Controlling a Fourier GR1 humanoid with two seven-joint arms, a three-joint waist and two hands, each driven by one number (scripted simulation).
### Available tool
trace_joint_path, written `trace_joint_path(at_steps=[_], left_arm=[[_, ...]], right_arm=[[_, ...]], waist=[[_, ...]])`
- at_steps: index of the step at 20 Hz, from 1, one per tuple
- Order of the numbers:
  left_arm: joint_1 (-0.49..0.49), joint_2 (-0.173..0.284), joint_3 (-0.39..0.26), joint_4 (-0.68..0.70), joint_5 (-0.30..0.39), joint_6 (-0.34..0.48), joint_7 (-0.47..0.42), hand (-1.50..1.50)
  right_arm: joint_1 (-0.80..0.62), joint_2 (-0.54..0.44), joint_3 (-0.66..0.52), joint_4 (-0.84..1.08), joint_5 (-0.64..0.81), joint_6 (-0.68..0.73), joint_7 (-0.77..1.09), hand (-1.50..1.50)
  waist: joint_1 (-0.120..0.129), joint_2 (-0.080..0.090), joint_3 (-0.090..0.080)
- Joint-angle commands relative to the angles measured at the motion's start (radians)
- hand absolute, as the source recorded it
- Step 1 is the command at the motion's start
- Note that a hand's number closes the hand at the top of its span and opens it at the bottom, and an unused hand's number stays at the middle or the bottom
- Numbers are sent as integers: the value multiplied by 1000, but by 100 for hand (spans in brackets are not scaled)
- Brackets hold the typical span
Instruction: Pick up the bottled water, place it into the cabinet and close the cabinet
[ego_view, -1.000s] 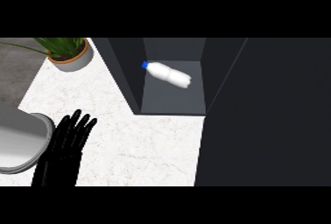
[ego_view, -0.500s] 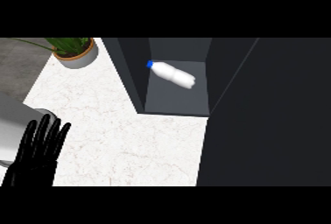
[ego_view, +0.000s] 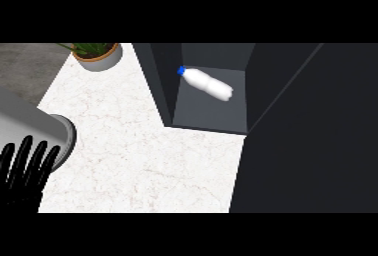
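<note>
**Inspector:** White plastic water bottle with blue cap?

**Assistant:** Lying inside the dark grey cabinet, door open. Closing remains.

**Inspector:** Robot hand?

**Assistant:** Left robot hand straight-fingered, empty, over the white marble surface; right unseen.

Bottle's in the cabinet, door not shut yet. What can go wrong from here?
1. The white plastic water bottle with a blue cap lies on its side in the dark grey cabinet; it may roll when the door swings.
2. Only the black left hand shows, open, far from the cabinet door; closing means a long reach.
</note>
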Motion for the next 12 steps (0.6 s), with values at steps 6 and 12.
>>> trace_joint_path(at_steps=[6,12], left_arm=[[29,62,49,-20,29,-90,-1,-150],[21,92,73,-18,53,-127,15,-150]], right_arm=[[-140,40,192,-41,7,32,141,150],[-230,32,149,-16,-2,43,167,150]], waist=[[70,19,-4],[104,33,-6]])
